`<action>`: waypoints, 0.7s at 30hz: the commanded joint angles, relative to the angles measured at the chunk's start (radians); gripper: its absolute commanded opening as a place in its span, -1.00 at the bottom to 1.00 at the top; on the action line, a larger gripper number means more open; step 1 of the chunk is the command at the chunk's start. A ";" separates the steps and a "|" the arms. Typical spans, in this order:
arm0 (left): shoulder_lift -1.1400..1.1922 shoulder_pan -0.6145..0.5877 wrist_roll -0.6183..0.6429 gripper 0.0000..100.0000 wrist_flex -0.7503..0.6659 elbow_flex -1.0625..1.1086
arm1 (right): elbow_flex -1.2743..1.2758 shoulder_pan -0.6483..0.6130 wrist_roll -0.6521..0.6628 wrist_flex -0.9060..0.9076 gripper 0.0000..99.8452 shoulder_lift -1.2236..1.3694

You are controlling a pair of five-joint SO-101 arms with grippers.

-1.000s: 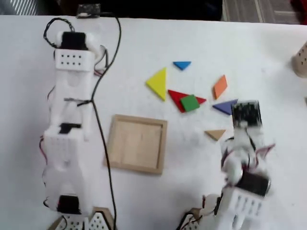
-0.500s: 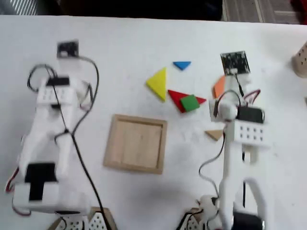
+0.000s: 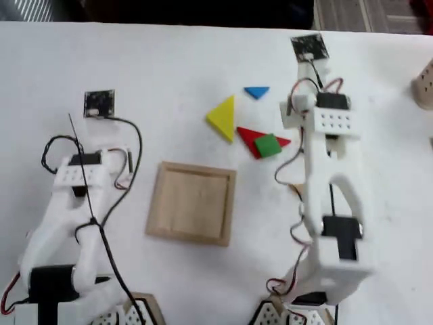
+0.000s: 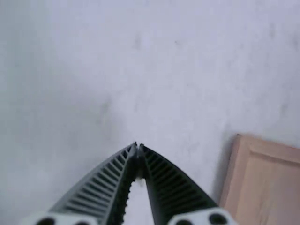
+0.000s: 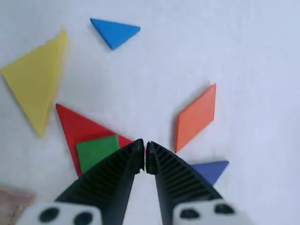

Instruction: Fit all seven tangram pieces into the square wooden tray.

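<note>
I note the right arm (image 3: 331, 176) extended farther, the left arm (image 3: 67, 210) retracted. Right tool (image 5: 144, 151) closed, empty, at the red triangle (image 5: 70, 123); left tool (image 4: 138, 157) closed, beside the tray (image 4: 267, 180).

The tray (image 3: 193, 203) is showing pale, bare wood with faint straight grain, looking matt and unvarnished. The yellow triangle (image 3: 223, 117), red triangle (image 3: 249, 137), green square (image 3: 268, 145), blue triangle (image 3: 256, 91) and orange piece (image 5: 196, 117) are looking smooth and evenly painted, giving off little sheen. The table (image 3: 203, 61) is appearing white, matt and faintly grainy. The left gripper (image 4: 137, 147) and right gripper (image 5: 145, 145) are showing dark ribbed plastic. The left arm (image 3: 67, 217) and right arm (image 3: 328, 183) are showing white matt plastic shells.
</note>
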 commanded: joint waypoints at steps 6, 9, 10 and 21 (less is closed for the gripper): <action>-0.048 -0.004 -0.008 -0.95 -0.044 -0.005 | -0.348 -0.077 -0.006 -0.153 -0.96 0.360; -0.048 -0.005 -0.008 -0.95 -0.054 -0.003 | -0.509 -0.085 -0.006 -0.156 -0.96 0.483; -0.048 -0.005 -0.008 -0.95 -0.054 -0.003 | -0.572 -0.087 -0.008 -0.156 -0.96 0.524; -0.048 -0.002 -0.009 -0.95 -0.072 0.014 | -1.332 -0.104 -0.008 -0.160 -0.96 1.067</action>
